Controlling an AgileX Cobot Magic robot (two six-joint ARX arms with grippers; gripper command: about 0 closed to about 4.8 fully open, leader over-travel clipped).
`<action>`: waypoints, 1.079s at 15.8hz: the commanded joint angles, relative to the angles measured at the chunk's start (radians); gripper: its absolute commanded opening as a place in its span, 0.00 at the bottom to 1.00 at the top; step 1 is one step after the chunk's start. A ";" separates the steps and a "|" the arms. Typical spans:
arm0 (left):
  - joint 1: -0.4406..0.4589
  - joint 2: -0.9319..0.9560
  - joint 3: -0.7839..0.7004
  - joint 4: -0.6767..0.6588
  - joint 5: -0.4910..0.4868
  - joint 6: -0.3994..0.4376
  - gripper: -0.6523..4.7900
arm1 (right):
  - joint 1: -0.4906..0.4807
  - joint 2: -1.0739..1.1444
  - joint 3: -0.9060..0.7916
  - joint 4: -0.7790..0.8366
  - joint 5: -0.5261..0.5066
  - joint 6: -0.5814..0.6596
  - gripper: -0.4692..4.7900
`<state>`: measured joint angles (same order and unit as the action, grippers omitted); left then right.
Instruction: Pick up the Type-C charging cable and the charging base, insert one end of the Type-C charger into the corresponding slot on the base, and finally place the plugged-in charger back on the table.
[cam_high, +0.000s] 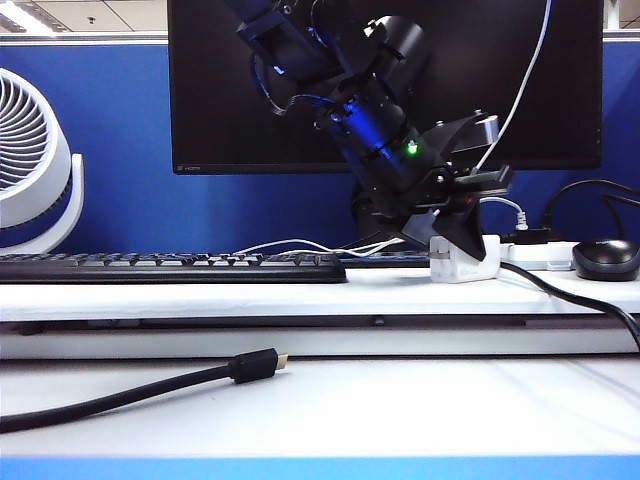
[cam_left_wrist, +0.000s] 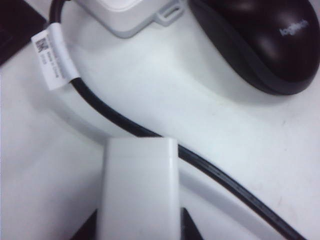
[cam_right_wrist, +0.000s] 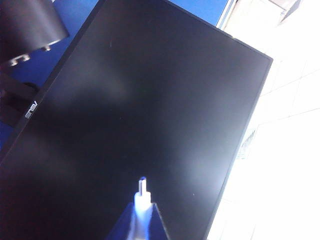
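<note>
Left wrist view: left end effector (cam_left_wrist: 137, 235) clamps smooth rounded charging base (cam_left_wrist: 140, 185) | right end effector (cam_right_wrist: 142, 220) pinches silvery-tipped Type-C charging cable (cam_right_wrist: 143, 192)

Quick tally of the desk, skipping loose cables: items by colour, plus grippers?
Black: 3 (monitor, keyboard, mouse)
White: 3 (fan, charging base, power strip)
Grippers: 2 (left gripper closed around the charging base beside the mouse; right gripper holding the Type-C cable by its plug in front of the monitor)
Total: 8
</note>
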<state>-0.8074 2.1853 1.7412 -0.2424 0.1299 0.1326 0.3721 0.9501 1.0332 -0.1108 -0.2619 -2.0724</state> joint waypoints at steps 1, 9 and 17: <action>0.004 -0.014 0.004 -0.044 0.005 0.016 0.25 | 0.000 -0.003 0.004 0.003 -0.002 0.008 0.09; 0.076 -0.345 0.008 -0.250 0.009 -0.002 0.20 | 0.000 -0.003 0.004 0.003 -0.002 0.008 0.09; 0.121 -0.658 0.013 -0.399 0.069 -0.163 0.21 | 0.000 -0.003 0.004 0.004 -0.003 0.008 0.09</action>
<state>-0.6964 1.5448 1.7470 -0.6430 0.0830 0.0143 0.3721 0.9501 1.0332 -0.1215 -0.2619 -2.0689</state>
